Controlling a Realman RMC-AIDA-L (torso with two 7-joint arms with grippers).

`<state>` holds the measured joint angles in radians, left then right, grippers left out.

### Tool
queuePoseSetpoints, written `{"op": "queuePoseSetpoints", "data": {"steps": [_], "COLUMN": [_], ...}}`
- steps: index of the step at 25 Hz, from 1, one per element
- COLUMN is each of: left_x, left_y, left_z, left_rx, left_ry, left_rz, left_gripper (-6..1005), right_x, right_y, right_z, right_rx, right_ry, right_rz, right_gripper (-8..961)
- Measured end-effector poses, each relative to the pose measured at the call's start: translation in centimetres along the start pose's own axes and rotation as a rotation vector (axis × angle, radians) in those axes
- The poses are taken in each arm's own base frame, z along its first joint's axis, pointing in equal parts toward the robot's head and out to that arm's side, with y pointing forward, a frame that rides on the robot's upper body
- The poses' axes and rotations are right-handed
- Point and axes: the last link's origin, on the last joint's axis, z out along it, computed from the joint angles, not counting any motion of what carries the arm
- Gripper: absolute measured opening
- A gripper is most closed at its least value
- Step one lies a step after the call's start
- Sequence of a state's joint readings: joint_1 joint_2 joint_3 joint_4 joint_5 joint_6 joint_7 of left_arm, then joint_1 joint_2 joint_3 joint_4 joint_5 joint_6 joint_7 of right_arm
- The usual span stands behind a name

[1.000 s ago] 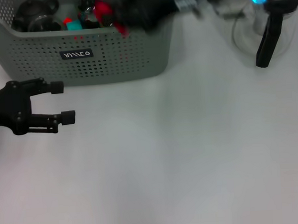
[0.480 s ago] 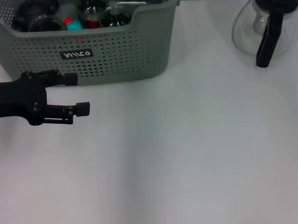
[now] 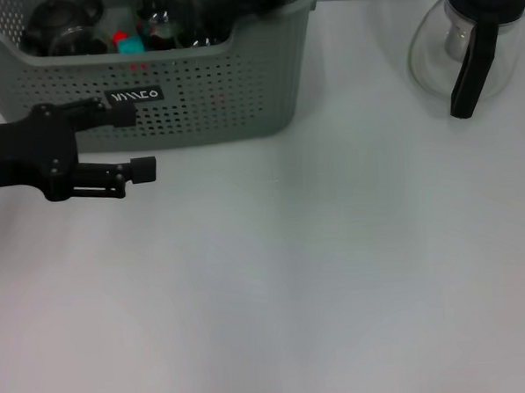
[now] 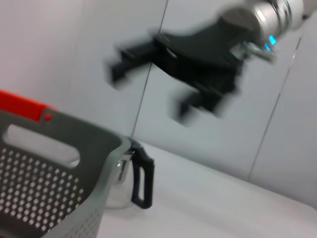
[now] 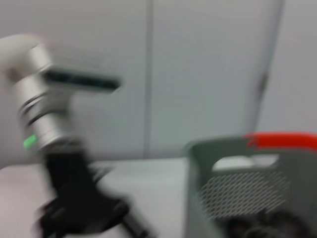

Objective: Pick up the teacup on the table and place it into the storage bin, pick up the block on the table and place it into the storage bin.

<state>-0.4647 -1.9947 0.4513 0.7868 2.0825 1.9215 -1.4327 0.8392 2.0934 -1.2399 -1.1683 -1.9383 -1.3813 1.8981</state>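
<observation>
Left gripper (image 3: 128, 142) spread and empty against the front wall of the grey-green storage bin (image 3: 239, 92), nudged closer than a moment ago; right gripper (image 4: 163, 74) spread too, lifted away, teacup and block presumably binned.

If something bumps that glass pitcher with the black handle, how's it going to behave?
The glass pitcher looks thin-walled and clear, so probably fragile and light. Its wide rounded base suggests it would slide on the smooth white table rather than tip. The tall black handle on one side might make it swivel when pushed.
</observation>
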Motion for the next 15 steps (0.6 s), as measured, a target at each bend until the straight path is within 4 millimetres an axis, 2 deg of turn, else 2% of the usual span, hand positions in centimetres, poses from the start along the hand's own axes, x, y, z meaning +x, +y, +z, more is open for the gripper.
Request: {"op": "queuePoseSetpoints", "data": {"steps": [1, 3, 7, 10, 15], "left_x": [0.1, 0.2, -0.1, -0.6, -1.9], "left_y": [0.0, 0.0, -0.1, -0.3, -0.7], "left_z": [-0.1, -0.5, -0.9, -0.8, 0.9], "left_rx": [-0.004, -0.005, 0.003, 0.015, 0.029], "left_ry": [0.001, -0.003, -0.022, -0.05, -0.11], "left_rz": [0.003, 0.006, -0.003, -0.011, -0.038], "left_gripper": [942, 942, 942, 942, 942], "right_x": [0.0, 1.9, 6.8, 10.0, 13.7], "right_y": [0.0, 1.6, 4.3, 5.1, 6.0], "right_z": [0.0, -1.3, -2.9, -3.0, -1.9], "right_rx": [0.0, -0.055, -0.123, -0.132, -0.159], "right_ry": [0.0, 0.024, 0.05, 0.04, -0.019], "right_rz": [0.0, 0.011, 0.063, 0.09, 0.101], "right_gripper": [617, 680, 842, 931, 927]}}
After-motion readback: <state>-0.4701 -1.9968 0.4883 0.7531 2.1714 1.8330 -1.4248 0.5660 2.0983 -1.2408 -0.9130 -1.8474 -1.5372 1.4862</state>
